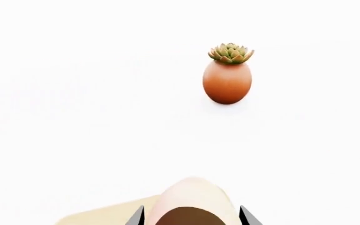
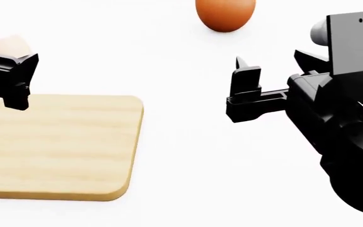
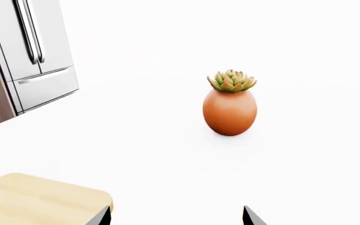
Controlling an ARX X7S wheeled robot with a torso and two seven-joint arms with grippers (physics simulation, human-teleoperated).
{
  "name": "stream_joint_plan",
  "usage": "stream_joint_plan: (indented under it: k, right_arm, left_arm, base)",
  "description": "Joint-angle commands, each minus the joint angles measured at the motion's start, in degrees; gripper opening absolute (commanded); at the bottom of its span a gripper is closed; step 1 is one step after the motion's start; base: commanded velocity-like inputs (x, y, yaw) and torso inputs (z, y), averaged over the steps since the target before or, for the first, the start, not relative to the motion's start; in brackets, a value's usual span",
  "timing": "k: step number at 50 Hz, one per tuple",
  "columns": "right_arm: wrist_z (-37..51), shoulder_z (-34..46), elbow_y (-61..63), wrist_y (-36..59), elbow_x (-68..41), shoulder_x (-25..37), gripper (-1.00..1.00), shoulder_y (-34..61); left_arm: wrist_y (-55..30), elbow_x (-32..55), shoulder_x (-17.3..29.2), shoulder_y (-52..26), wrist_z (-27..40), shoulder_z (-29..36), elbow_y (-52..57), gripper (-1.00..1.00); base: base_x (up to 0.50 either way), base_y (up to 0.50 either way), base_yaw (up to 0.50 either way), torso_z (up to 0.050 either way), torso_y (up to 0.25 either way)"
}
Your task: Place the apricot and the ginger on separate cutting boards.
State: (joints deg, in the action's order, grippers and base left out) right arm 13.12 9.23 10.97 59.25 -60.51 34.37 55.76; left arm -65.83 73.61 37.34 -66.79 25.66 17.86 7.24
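My left gripper point(image 2: 10, 64) is shut on the apricot point(image 2: 8, 46), a smooth pale peach-cream egg shape, and holds it above the far left corner of the plain light wood cutting board point(image 2: 62, 142). In the left wrist view the apricot point(image 1: 192, 194) fills the gap between the jaws of that gripper point(image 1: 192, 218), with the board's edge point(image 1: 101, 214) beneath. My right gripper point(image 2: 275, 70) hangs open and empty to the right of the board; in its wrist view point(image 3: 175, 220) the jaws stand wide apart over bare white surface. The ginger and the stone-like board are out of view.
An orange egg-shaped pot with a green succulent point(image 1: 228, 82) stands on the white surface beyond both grippers; it also shows in the right wrist view point(image 3: 230, 112) and the head view point(image 2: 226, 14). A steel fridge point(image 3: 33, 51) stands far off.
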Motion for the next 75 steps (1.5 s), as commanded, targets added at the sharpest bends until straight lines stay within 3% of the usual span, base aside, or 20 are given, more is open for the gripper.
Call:
stream_joint_plan:
  k: [1,23,30,75]
  right_arm:
    - [0.5,-0.6,0.1,0.0,-0.6,0.2,1.00,-0.4]
    - [0.0,0.2,-1.0,-1.4,0.2,-0.3,1.00,-0.7]
    - [-0.4,0.3,-1.0,-1.7,0.3,-0.2,1.00,-0.7]
    - [-0.9,0.5,-1.1,-2.4,-0.7,0.2,1.00,-1.9]
  left_arm:
    - [0.4,0.1,-0.5,-0.2,0.1,0.6,-0.7,-1.00]
    - [7.6,-10.6,-6.4,-2.0,-10.1,8.8,-13.7,-1.00]
    - [8.4,-10.9,-5.4,1.8,-9.9,9.4,-12.0,-1.00]
    - [9.2,-13.3,-5.8,6.2,-10.6,12.9,-17.0,-1.00]
  base:
    - [0.00,0.00,0.00,0.000,0.000]
    - [0.00,0.00,0.00,0.000,0.000]
    - [0.00,0.00,0.00,0.000,0.000]
    - [0.00,0.00,0.00,0.000,0.000]
